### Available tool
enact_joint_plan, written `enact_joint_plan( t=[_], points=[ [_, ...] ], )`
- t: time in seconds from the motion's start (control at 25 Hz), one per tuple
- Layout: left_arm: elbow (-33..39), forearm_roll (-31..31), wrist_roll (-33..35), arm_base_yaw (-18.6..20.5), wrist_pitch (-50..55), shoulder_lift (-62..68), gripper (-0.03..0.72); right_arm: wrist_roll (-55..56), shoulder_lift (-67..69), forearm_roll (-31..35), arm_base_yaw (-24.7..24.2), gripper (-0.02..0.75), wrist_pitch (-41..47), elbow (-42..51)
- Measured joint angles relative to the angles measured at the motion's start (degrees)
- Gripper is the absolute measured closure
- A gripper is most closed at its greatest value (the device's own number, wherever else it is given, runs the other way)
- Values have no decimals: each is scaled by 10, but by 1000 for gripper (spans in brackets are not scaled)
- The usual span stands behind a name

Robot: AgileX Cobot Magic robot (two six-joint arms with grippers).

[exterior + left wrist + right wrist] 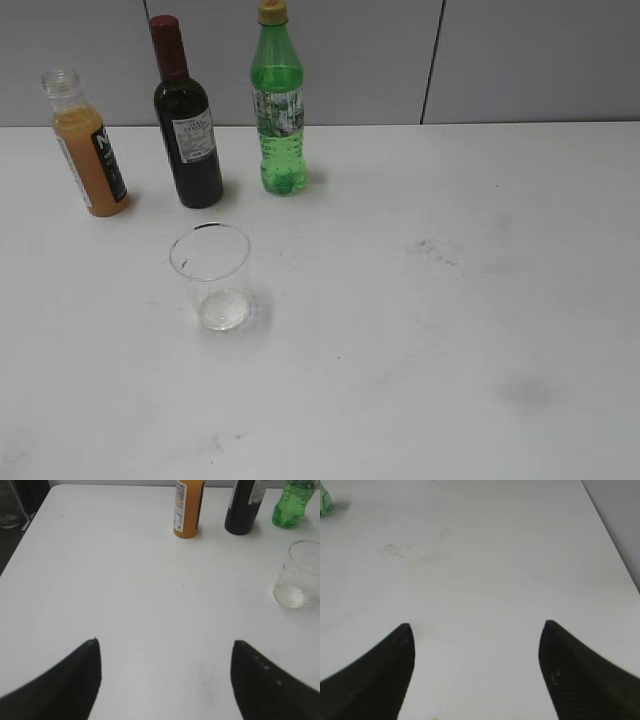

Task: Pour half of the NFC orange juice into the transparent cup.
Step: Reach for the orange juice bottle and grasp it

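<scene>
Nothing of the pour is showing as done: the left claw [165, 652] is hovering wide open and empty over bare table [125, 590], with the NFC orange juice [188, 507] standing upright, capless and nearly full, well ahead of it and slightly right, untouched. The transparent cup [300, 575] is sitting upright ahead and far to the right of that claw, nearer than the bottle, holding no juice as far as can be seen. The right claw [476, 650] is likewise gaping and holding nothing, with only a green bottle [325, 502] edging in far ahead-left, so reach, grasp, lift and pour are all remaining.
</scene>
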Motion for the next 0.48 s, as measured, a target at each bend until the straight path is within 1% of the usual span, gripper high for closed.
enact_joint_plan(
  t=[0.2, 0.48],
  points=[
    [0, 0, 0, 0, 0, 0, 69, 0, -12, 0, 0, 146, 1, 0],
    [0, 0, 0, 0, 0, 0, 130, 0, -12, 0, 0, 146, 1, 0]
  ],
)
